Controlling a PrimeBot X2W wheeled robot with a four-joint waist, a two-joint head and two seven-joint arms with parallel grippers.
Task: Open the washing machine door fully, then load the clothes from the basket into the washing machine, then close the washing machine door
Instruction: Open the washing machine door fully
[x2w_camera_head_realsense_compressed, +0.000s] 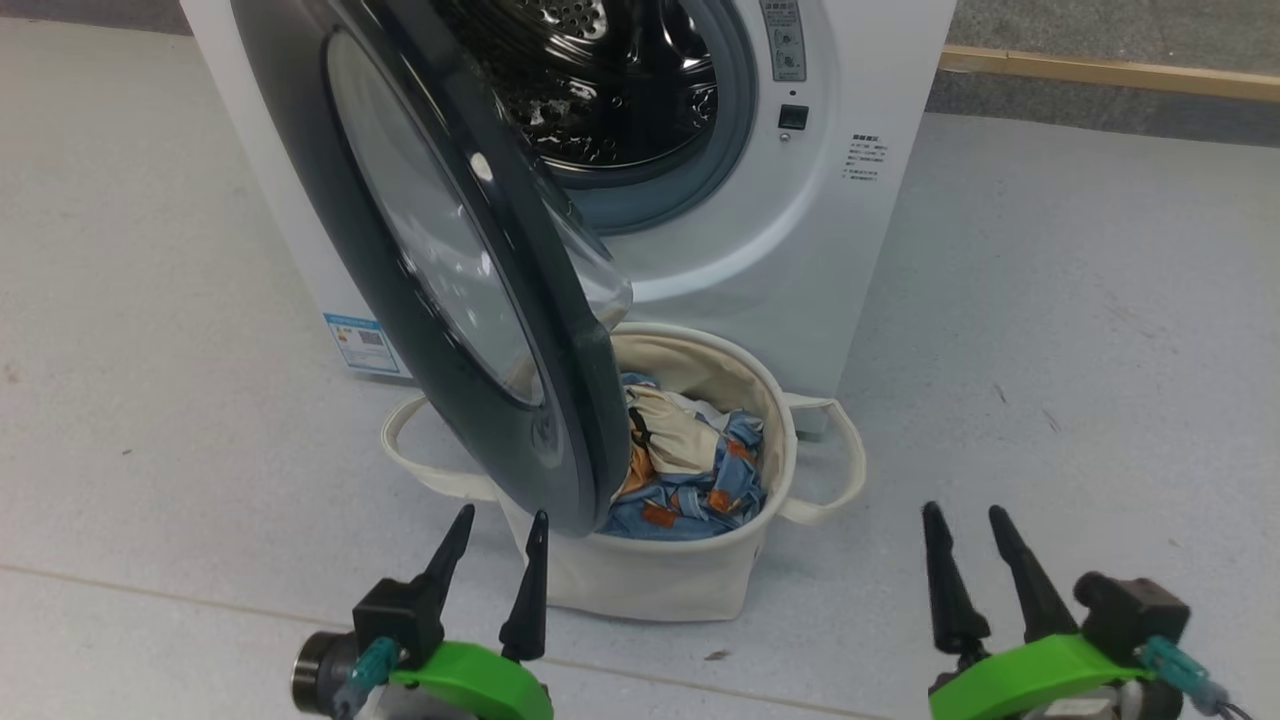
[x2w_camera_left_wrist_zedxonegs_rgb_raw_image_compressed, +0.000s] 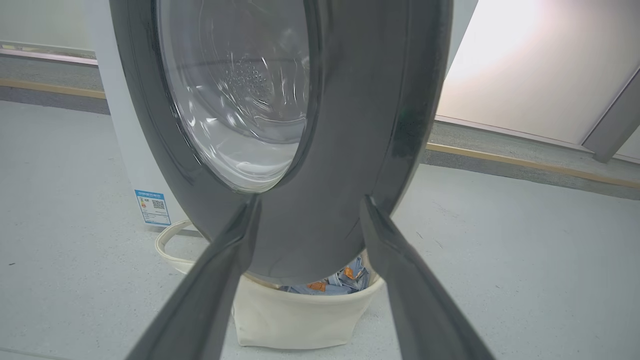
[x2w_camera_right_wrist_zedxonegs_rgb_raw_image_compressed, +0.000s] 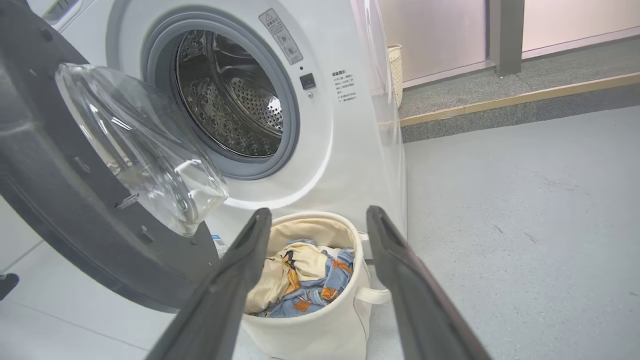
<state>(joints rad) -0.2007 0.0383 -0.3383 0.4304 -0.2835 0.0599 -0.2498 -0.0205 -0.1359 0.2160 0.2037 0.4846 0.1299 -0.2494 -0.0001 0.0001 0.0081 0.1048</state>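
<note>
The white washing machine (x2w_camera_head_realsense_compressed: 840, 250) (x2w_camera_right_wrist_zedxonegs_rgb_raw_image_compressed: 350, 140) stands ahead with its steel drum mouth (x2w_camera_head_realsense_compressed: 620, 90) (x2w_camera_right_wrist_zedxonegs_rgb_raw_image_compressed: 227, 95) uncovered. Its door (x2w_camera_head_realsense_compressed: 440, 270) (x2w_camera_left_wrist_zedxonegs_rgb_raw_image_compressed: 340, 125) (x2w_camera_right_wrist_zedxonegs_rgb_raw_image_compressed: 75, 200), black-rimmed with a clear glass bowl, hangs swung out to the left, over the near left part of the basket. The cream basket (x2w_camera_head_realsense_compressed: 660, 580) (x2w_camera_left_wrist_zedxonegs_rgb_raw_image_compressed: 295, 320) (x2w_camera_right_wrist_zedxonegs_rgb_raw_image_compressed: 320, 330) sits on the floor before the machine, holding the clothes (x2w_camera_head_realsense_compressed: 690, 470) (x2w_camera_right_wrist_zedxonegs_rgb_raw_image_compressed: 305, 280) (x2w_camera_left_wrist_zedxonegs_rgb_raw_image_compressed: 330, 282), light-blue with orange patches and a cream piece. My left gripper (x2w_camera_head_realsense_compressed: 500, 525) (x2w_camera_left_wrist_zedxonegs_rgb_raw_image_compressed: 307, 205) is open just before the door's lower rim. My right gripper (x2w_camera_head_realsense_compressed: 965, 520) (x2w_camera_right_wrist_zedxonegs_rgb_raw_image_compressed: 317, 215) is open and empty, right of the basket.
Grey floor (x2w_camera_head_realsense_compressed: 1080, 350) spreads to the right of the machine. A raised step with a wooden edge (x2w_camera_head_realsense_compressed: 1110, 70) runs along the back wall. A pale woven bin (x2w_camera_right_wrist_zedxonegs_rgb_raw_image_compressed: 396, 70) stands behind the machine's right side. A blue label (x2w_camera_head_realsense_compressed: 362, 345) marks the washer's lower left.
</note>
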